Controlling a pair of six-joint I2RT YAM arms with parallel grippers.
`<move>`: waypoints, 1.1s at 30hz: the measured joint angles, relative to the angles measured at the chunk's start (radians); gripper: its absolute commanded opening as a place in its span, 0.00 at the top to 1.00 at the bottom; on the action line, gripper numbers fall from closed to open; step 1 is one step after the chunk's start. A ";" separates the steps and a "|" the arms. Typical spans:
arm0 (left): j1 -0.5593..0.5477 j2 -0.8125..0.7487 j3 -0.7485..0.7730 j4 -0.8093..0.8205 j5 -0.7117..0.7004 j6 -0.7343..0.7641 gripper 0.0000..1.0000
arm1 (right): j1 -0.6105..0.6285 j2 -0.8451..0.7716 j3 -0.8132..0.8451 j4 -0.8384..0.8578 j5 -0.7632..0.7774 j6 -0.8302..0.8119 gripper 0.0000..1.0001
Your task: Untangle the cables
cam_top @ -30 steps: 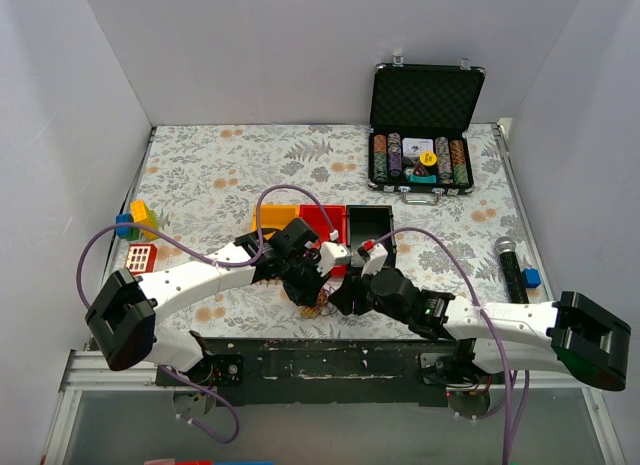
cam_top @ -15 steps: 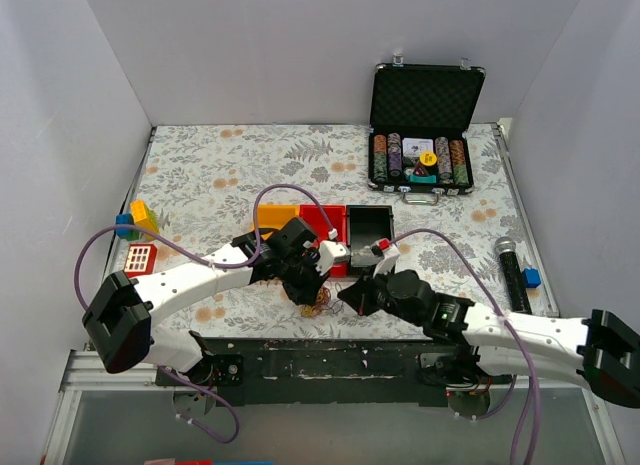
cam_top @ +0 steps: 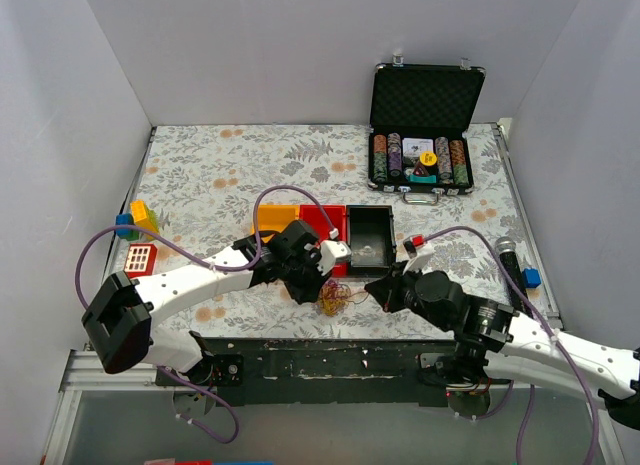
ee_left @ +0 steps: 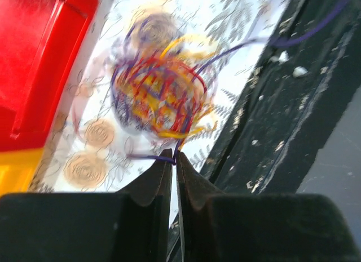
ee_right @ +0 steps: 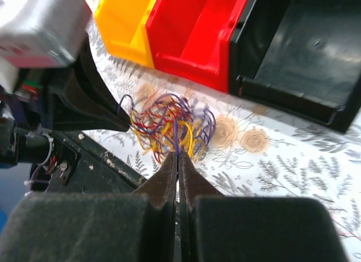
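The cables (cam_top: 335,298) form a small ball of yellow, red and purple wires lying on the floral tablecloth just inside the near edge, between my two grippers. My left gripper (cam_top: 308,288) is at the ball's left side, shut on a purple strand that leads out of the cables (ee_left: 161,96); its tips (ee_left: 174,155) pinch the strand. My right gripper (cam_top: 378,286) is at the ball's right side, also shut on a purple strand at the near edge of the cables (ee_right: 169,125), tips together (ee_right: 178,155). The ball is blurred in the left wrist view.
Behind the ball stand a yellow bin (cam_top: 268,221), a red bin (cam_top: 322,223) and a black bin (cam_top: 368,235). An open case of poker chips (cam_top: 425,135) is at the back right. A microphone (cam_top: 510,265) lies right; toy blocks (cam_top: 140,217) lie left. The black rail (ee_left: 282,104) borders the near edge.
My right gripper has shut on a strand and drawn back to the right. The ball, earlier hidden between the grippers, now shows between them. The left gripper has stayed shut in place.
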 measured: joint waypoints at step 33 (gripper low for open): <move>0.023 -0.383 0.062 0.026 0.072 0.065 0.36 | -0.002 0.271 0.423 0.027 -0.119 -0.185 0.99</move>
